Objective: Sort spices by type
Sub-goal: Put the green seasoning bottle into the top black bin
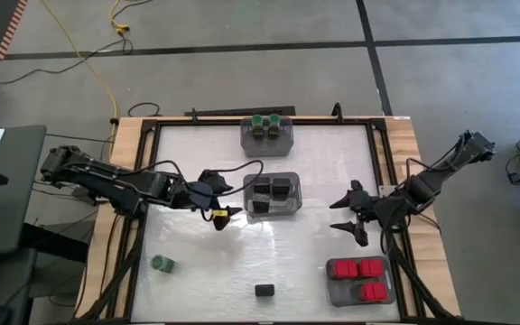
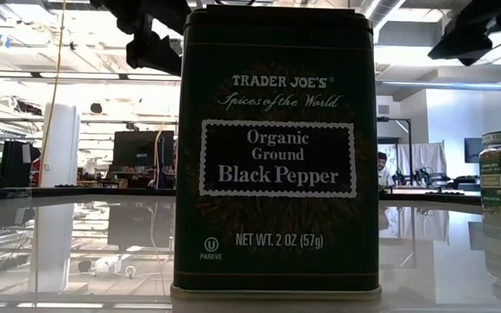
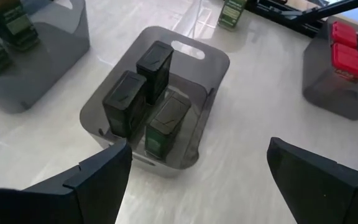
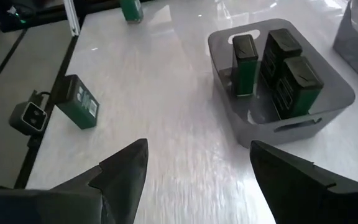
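High view: left gripper point(image 1: 227, 202) released, left of centre bin point(image 1: 273, 196) holding three black tins; right gripper point(image 1: 348, 215) released, centre-right. Loose black tin point(image 1: 264, 290) bottom centre; green-capped jar point(image 1: 162, 264) lower left.
Low view: pepper tin point(image 2: 277, 152) fills centre.

One camera hangs overhead, looking straight down on the whole counter point(image 1: 332, 181). Another sits at counter height, so near a black pepper tin point(image 2: 277, 156) that it fills the frame. Each wrist camera looks down past its own jaws at the same middle bin point(image 3: 216, 62)
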{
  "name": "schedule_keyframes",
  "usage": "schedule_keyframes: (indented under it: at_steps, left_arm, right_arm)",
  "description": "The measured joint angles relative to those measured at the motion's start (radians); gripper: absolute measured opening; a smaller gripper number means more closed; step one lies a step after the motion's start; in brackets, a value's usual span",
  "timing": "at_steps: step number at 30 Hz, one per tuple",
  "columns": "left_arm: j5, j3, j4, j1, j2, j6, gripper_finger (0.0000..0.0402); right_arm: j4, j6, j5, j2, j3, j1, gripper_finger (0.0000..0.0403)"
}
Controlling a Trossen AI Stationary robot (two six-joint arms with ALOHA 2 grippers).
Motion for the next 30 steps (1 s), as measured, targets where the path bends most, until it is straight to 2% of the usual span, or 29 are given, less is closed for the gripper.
schedule_keyframes:
  at_steps: [4, 10, 14, 18, 22, 25, 30]
  left_arm:
    - [0.016, 0.057, -0.084, -0.017, 0.000, -0.004, 0.0359]
    - [0.058, 0.185, -0.356, -0.124, 0.000, -0.030, 0.0359]
    - [0.107, 0.236, -0.535, -0.209, 0.000, -0.173, 0.0359]
    - [0.193, 0.238, -0.631, -0.286, -0.001, -0.316, 0.0358]
    - [0.273, 0.238, -0.695, -0.356, 0.000, -0.397, 0.0358]
    - [0.287, 0.238, -0.729, -0.415, 0.001, -0.392, 0.0358]
    - [0.287, 0.238, -0.784, -0.503, 0.002, -0.288, 0.0358]
  right_arm:
    - [-0.002, 0.005, 0.001, 0.001, -0.015, 0.000, 0.0311]
    - [-0.001, 0.017, 0.001, 0.001, -0.019, 0.000, 0.0311]
    - [-0.002, 0.016, 0.001, 0.001, -0.019, 0.000, 0.0311]
    - [-0.002, 0.007, 0.001, 0.001, -0.019, -0.005, 0.0311]
    - [-0.002, 0.006, 0.003, 0.003, -0.019, -0.023, 0.0311]
    - [-0.002, 0.006, 0.004, 0.003, -0.019, -0.038, 0.0311]
    - [-0.002, 0.024, 0.004, 0.003, -0.019, -0.071, 0.0311]
